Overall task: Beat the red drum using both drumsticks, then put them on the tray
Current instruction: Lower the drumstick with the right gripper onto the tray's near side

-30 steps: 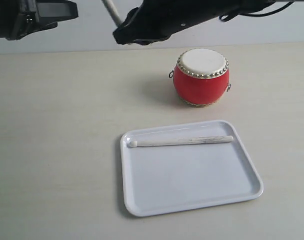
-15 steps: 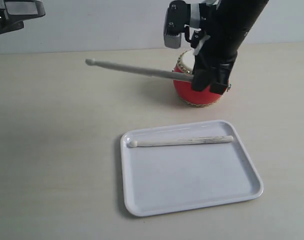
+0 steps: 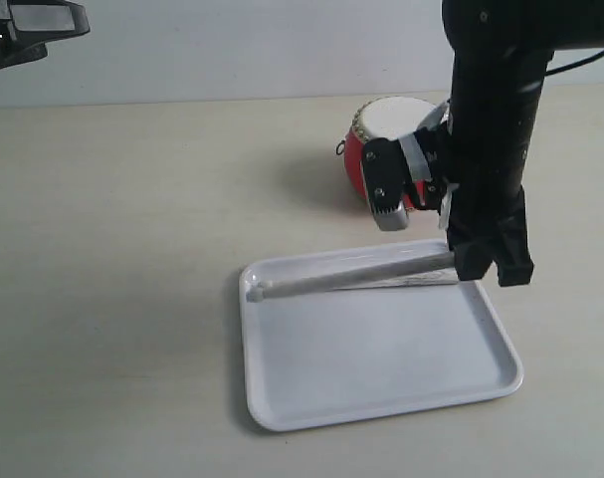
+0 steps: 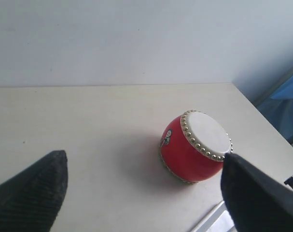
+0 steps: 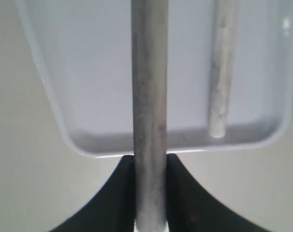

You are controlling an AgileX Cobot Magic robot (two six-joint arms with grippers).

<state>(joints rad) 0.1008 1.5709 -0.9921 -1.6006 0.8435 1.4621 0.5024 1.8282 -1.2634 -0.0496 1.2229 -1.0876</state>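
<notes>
My right gripper (image 3: 469, 261) (image 5: 149, 170) is shut on the butt end of one drumstick (image 3: 351, 277) (image 5: 148, 92). It holds that stick low over the far part of the white tray (image 3: 381, 368) (image 5: 88, 72), bead tip pointing left. The other drumstick (image 3: 421, 282) (image 5: 221, 72) lies on the tray just beside it, partly hidden in the exterior view. Behind the tray stands the red drum (image 3: 381, 124) (image 4: 194, 150), half covered by my right arm. My left gripper (image 3: 38, 22) (image 4: 144, 157) is raised at the far left, open and empty, well away from the drum.
The pale tabletop (image 3: 112, 249) spreads left of the tray and drum. A grey wall (image 4: 112, 38) rises behind the table's far edge. In the left wrist view, a corner of the tray (image 4: 214, 223) shows.
My right arm swung down from above the drum to the tray's far edge, bringing the held drumstick from mid-air down over the tray. The left gripper drew back left and then held still.
</notes>
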